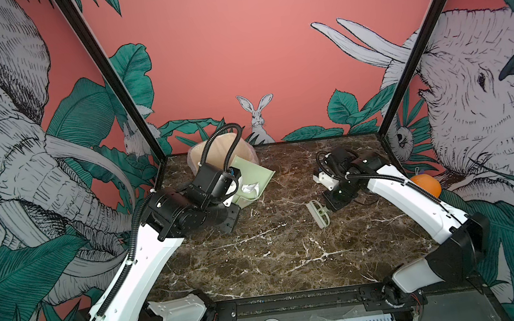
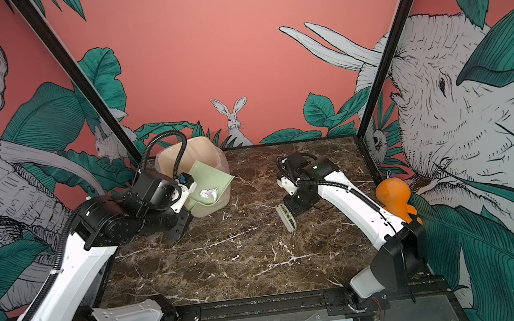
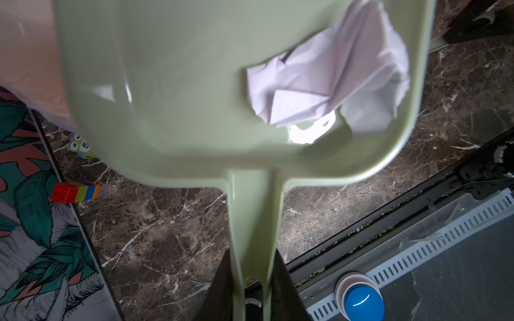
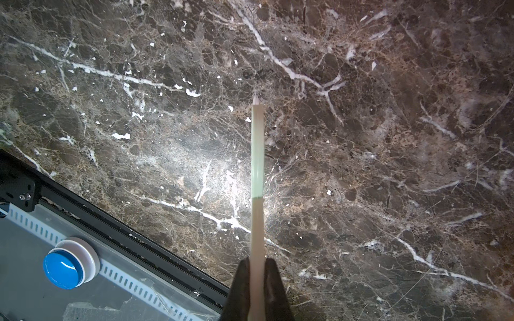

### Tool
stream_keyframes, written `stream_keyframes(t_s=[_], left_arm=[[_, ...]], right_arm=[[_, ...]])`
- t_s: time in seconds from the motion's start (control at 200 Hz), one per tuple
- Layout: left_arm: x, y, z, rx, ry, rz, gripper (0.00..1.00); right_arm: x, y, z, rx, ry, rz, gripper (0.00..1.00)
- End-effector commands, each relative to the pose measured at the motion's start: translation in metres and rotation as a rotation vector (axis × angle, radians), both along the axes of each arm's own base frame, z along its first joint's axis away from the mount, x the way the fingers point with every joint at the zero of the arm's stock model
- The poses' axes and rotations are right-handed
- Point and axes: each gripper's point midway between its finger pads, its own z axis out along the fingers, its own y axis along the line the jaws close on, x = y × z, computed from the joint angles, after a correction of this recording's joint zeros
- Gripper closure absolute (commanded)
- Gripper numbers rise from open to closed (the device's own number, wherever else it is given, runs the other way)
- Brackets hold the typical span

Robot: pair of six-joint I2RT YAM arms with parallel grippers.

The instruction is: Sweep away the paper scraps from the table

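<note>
Now, at the far left of the marble table [image 1: 277,258], beside the beige lined bin [image 1: 244,151], the left gripper [image 3: 253,266] clamps the handle of a tilted pale green dustpan [image 1: 252,175]. Right of centre, the right gripper [image 4: 257,266] pinches a small hand brush [image 1: 319,213] tight over the tabletop. Crumpled white paper scraps [image 3: 328,80] lie inside the dustpan, by its side wall.

Two arms [image 1: 148,264] — white shells, black joints, ribbed black cables [image 1: 228,126] — small screws dotting the shells.
</note>
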Motion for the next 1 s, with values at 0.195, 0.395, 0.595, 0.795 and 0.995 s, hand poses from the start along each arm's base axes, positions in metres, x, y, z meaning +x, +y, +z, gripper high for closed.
stream_keyframes(t_s=[0.195, 0.395, 0.595, 0.795, 0.995], left_arm=[[0.021, 0.036, 0.005, -0.007, 0.036, 0.11, 1.0], [0.049, 0.054, 0.008, -0.047, 0.01, 0.197, 1.0], [0.072, 0.074, 0.004, 0.02, 0.011, 0.245, 1.0], [0.096, 0.093, 0.002, 0.141, 0.011, 0.27, 1.0], [0.115, 0.112, -0.001, 0.313, 0.011, 0.28, 1.0]], right_arm=[[-0.005, -0.002, 0.006, 0.032, -0.007, 0.005, 1.0], [-0.003, -0.002, 0.007, 0.038, -0.004, 0.017, 1.0], [-0.004, -0.005, 0.007, 0.042, 0.006, 0.023, 1.0], [-0.007, -0.004, 0.007, 0.051, 0.026, 0.029, 1.0], [-0.009, -0.004, 0.008, 0.052, 0.041, 0.033, 1.0]])
